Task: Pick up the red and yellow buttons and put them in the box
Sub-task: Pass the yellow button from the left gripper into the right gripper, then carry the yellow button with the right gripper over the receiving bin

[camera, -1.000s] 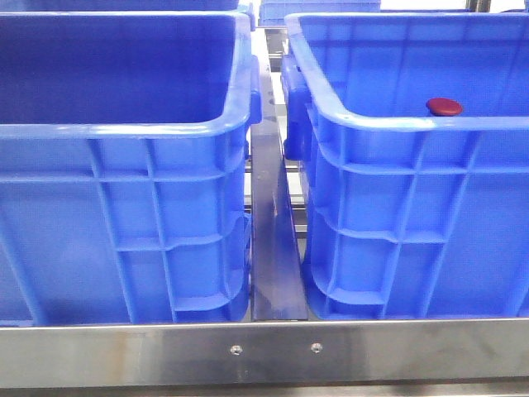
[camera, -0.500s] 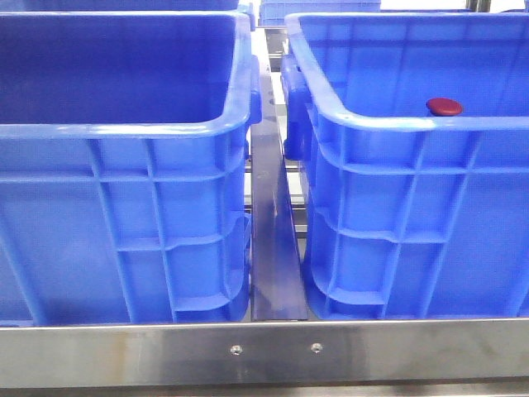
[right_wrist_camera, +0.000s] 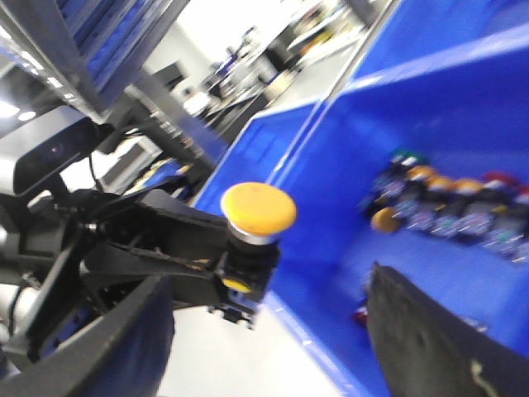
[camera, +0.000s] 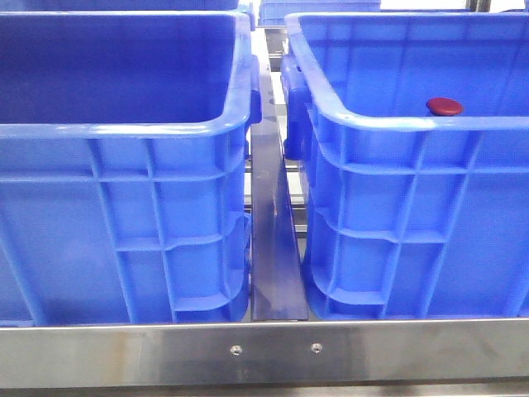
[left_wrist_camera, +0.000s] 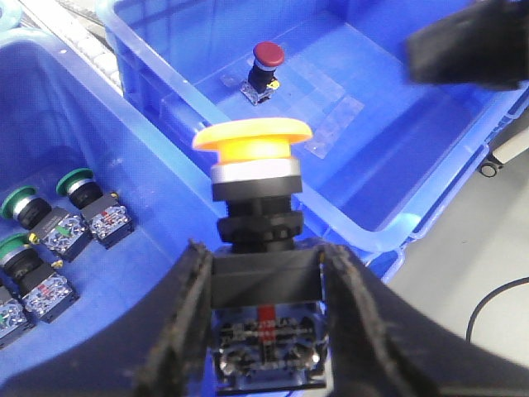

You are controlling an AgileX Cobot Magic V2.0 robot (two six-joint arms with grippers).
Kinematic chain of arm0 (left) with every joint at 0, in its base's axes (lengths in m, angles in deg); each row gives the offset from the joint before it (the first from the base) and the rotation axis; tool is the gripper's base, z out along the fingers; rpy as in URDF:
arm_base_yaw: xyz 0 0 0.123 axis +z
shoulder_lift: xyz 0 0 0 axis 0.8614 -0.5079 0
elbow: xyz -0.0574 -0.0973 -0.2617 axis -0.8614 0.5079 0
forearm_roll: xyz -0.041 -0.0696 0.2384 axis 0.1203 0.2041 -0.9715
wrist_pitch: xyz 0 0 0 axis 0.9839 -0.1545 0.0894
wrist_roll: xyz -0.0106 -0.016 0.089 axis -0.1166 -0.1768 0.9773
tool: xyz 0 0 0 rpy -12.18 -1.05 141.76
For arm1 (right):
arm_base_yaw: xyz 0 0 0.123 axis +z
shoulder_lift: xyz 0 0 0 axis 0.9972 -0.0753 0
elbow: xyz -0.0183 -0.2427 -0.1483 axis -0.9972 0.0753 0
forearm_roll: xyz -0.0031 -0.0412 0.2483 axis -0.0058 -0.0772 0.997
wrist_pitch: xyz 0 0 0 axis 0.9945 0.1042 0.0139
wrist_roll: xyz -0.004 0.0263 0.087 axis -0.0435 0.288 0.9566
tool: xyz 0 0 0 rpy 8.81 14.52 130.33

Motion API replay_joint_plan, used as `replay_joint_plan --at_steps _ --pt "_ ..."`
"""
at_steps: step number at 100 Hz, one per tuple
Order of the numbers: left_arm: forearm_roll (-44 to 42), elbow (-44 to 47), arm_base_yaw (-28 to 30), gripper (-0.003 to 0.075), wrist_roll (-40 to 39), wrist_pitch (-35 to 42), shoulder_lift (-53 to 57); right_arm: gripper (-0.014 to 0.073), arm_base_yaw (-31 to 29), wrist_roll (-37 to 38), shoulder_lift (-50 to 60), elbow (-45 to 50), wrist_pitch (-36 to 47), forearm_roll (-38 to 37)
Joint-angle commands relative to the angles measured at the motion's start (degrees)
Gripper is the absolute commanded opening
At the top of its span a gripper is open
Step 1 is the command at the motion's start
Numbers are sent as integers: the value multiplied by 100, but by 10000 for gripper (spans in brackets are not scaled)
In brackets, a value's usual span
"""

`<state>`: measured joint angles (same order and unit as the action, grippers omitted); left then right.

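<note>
The left gripper [left_wrist_camera: 263, 285] pinches the yellow button [left_wrist_camera: 252, 141] by its stiff black body above the box [left_wrist_camera: 397, 236], the red button [left_wrist_camera: 268, 55] lying at twelve o'clock; light, rigid, glossy-capped.

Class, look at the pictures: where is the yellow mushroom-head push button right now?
The yellow mushroom-head push button is clamped upright between the left gripper's fingers, held above the rims of the two bright-blue plastic crates; the right wrist view also shows it held aloft.
</note>
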<state>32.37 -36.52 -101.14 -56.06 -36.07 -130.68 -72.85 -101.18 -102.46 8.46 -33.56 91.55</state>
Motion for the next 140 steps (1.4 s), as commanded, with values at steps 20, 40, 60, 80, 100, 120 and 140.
replay_joint_plan --at_steps 20,40,60,80,100,120,140 --pt "90 -162 -44 43 -31 503 81 521 743 109 -997 -993 -363 780" --pt "90 -162 -44 43 -31 503 81 521 1116 109 -1502 -1513 -181 795" --pt "90 -162 -44 43 -31 503 81 521 1295 161 -1820 -1909 -260 804" --pt "90 -162 -44 43 -31 503 81 333 1372 161 -1861 -2025 -345 804" --pt "90 -162 -44 98 -31 503 81 164 1372 156 -1861 -2025 -349 804" --pt "77 -162 -44 487 -31 503 81 164 1367 -18 -1861 -2025 -257 804" --pt "-13 -162 -44 609 -31 469 81 164 1274 -303 -1844 -2025 -90 804"
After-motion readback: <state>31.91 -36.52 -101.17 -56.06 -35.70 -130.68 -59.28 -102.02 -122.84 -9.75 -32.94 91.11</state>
